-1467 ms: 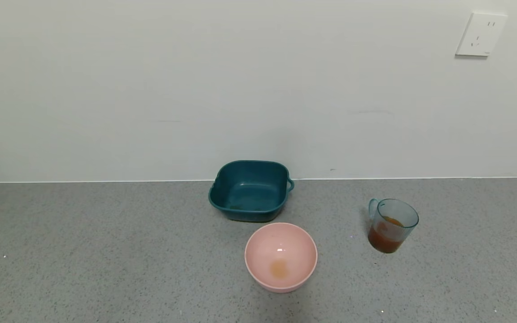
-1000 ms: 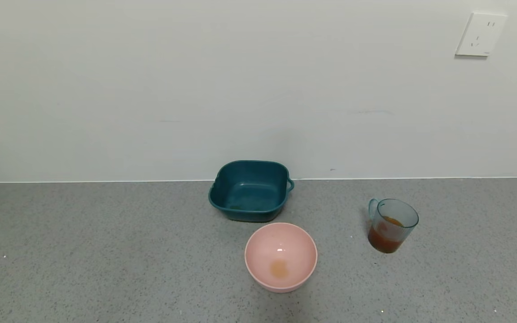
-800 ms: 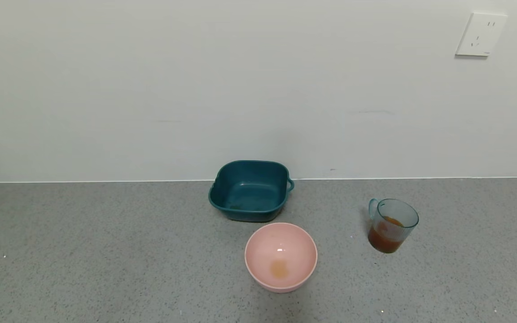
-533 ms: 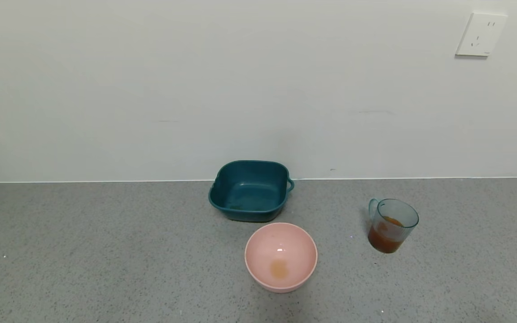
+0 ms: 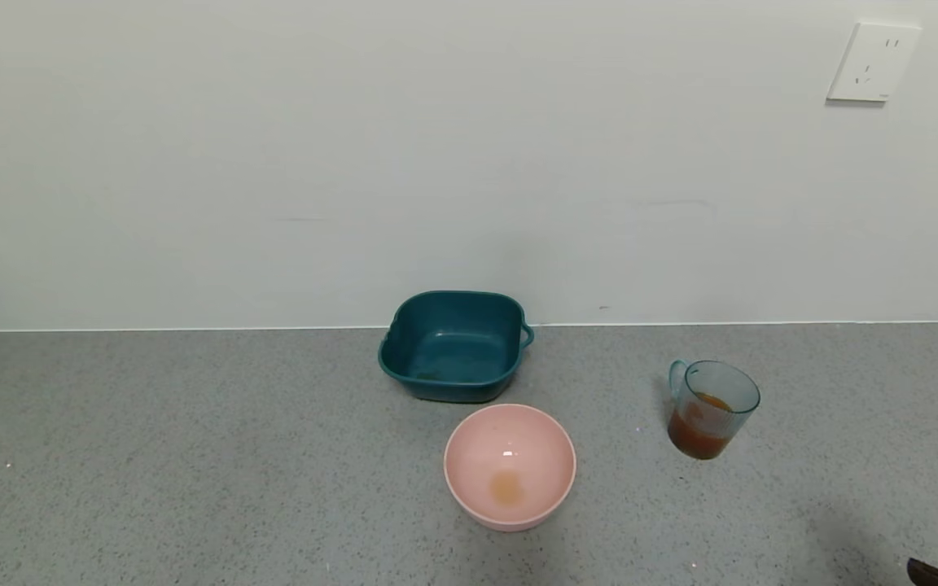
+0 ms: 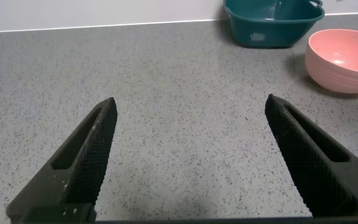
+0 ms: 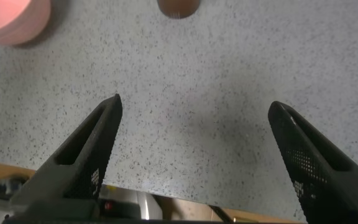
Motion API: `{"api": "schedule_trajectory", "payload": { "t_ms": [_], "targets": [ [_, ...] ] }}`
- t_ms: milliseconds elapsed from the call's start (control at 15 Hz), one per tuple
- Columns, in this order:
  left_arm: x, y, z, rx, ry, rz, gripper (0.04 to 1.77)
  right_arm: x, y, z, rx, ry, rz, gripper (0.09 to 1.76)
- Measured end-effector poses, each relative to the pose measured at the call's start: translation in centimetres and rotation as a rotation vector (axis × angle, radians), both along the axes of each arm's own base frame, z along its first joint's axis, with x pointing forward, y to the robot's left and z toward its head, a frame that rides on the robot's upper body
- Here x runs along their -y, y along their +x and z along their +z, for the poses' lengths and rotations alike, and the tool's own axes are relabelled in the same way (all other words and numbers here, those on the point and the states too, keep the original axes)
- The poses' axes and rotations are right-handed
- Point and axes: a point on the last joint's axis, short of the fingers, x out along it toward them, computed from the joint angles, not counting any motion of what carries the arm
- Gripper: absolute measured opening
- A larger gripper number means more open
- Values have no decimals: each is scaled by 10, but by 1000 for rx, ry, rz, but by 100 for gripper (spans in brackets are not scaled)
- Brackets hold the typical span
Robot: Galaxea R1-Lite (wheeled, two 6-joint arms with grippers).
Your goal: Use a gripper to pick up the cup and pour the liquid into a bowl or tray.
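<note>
The translucent blue-green cup (image 5: pixel 712 407) stands upright on the grey counter at the right, with brown-red liquid (image 5: pixel 695 435) in its lower part; its base shows in the right wrist view (image 7: pixel 178 7). The pale pink bowl (image 5: pixel 510 465) sits left of it, with a small orange stain in its bottom; it also shows in the left wrist view (image 6: pixel 345 59) and the right wrist view (image 7: pixel 8 18). My right gripper (image 7: pixel 194 112) is open and empty over the counter's front edge; a dark tip of it (image 5: pixel 937 575) shows at the bottom right. My left gripper (image 6: pixel 191 112) is open and empty, well above bare counter.
A dark teal square tub (image 5: pixel 453 346) stands behind the bowl against the white wall; it also shows in the left wrist view (image 6: pixel 272 22). A wall socket (image 5: pixel 872 63) is at the upper right. The counter's front edge (image 7: pixel 166 196) lies under my right gripper.
A dark tip of my right arm and its shadow have come into the head view at the bottom right corner. Cup, bowl and tub have not moved.
</note>
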Motion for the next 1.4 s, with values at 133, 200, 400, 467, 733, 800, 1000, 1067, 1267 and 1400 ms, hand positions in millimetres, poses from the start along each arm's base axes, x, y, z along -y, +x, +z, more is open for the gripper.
{"api": "schedule_trajectory", "payload": {
  "t_ms": [133,200,400,467,733,800,1000,1067,1267,1400],
  "targets": [
    [0,0,0,0,0,0,172,0,0,0,0,0,0,171],
    [0,0,0,0,0,0,172,0,0,0,0,0,0,171],
    [0,0,0,0,0,0,172,0,0,0,0,0,0,171],
    [0,0,0,0,0,0,172,0,0,0,0,0,0,171],
    [0,0,0,0,0,0,172,-3,26,-11,15,4,2,171],
    [0,0,0,0,0,0,172,-4,32,-14,16,6,5,171],
    [0,0,0,0,0,0,172,-7,51,-25,35,24,4,171],
    [0,0,0,0,0,0,172,-8,58,-28,49,41,-4,171],
    [0,0,0,0,0,0,172,-13,75,-39,66,65,-4,171],
    [0,0,0,0,0,0,172,-15,85,-45,78,79,-5,171]
  ]
}}
